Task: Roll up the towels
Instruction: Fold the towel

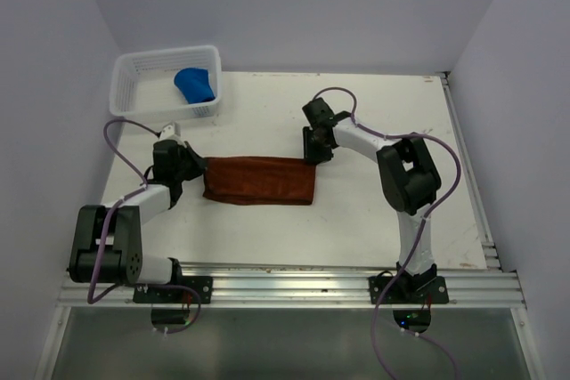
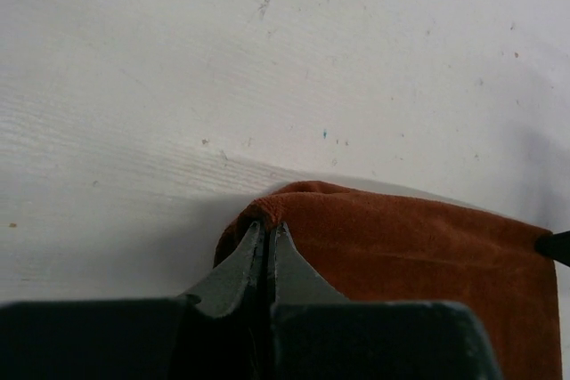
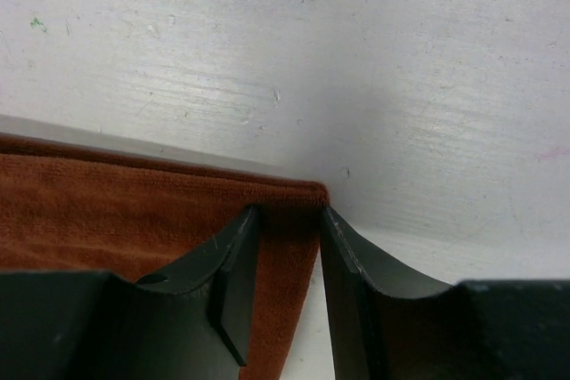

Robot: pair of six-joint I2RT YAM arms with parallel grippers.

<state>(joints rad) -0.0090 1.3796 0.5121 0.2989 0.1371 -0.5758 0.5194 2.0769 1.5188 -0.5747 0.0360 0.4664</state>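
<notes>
A brown towel lies flat on the white worktop as a long folded strip, and everything else sits around it. At the towel's left end the left hand comes in low. Its wrist view shows the left hand with both fingers pressed together, only a hairline slit between them. They pinch the towel where its edge humps up off the worktop just around the fingertips. The rest of the cloth runs away from that pinch, smooth and flat. At the towel's opposite end, on its far right corner, the right hand reaches down from above. In its own wrist view the right hand has its fingers spread, one on each side of the corner, with a strip of the towel showing in the gap. The left-side finger rests over the fabric, while the other stands right at the towel's short edge, where bare worktop begins. Whether the tips press on the cloth cannot be told. Beyond the towel's left end, well apart from it toward the back of the worktop, a white mesh basket stands. Inside it lies a blue towel, bundled up against the side of the basket nearer the brown towel.
</notes>
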